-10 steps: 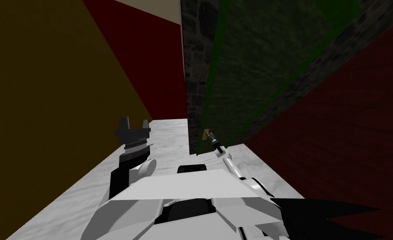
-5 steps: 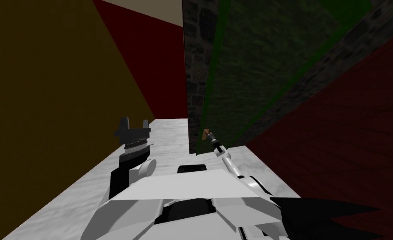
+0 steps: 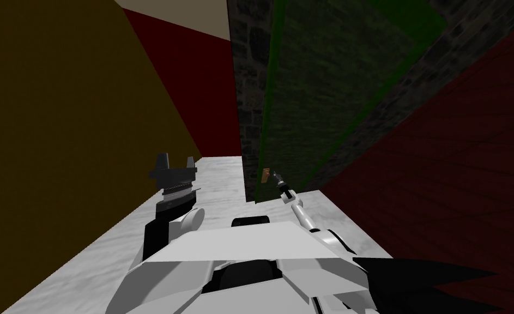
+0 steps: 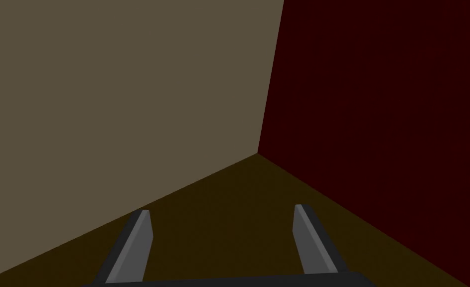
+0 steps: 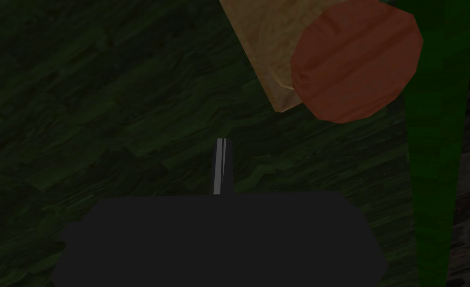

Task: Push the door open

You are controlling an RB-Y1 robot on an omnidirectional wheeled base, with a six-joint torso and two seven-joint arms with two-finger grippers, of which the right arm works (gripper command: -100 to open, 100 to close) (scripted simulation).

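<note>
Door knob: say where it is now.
In the right wrist view, the reddish round knob sits on a tan plate near the green door's edge, just past the right end effector, whose shut fingers do not touch it.

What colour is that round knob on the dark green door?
Reddish-brown round knob, on a tan plate; clearest in the right wrist view.

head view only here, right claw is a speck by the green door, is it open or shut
observer: shut. in the right wrist view the right claw has both fingers pressed together, pointing at the dark green door.
operator: where's the knob from it
observer: the reddish round knob sits past the fingertips, off toward the door's bright green edge strip, on a tan plate.
operator: left claw?
observer: the left claw is open, nothing between its fingers.
</note>
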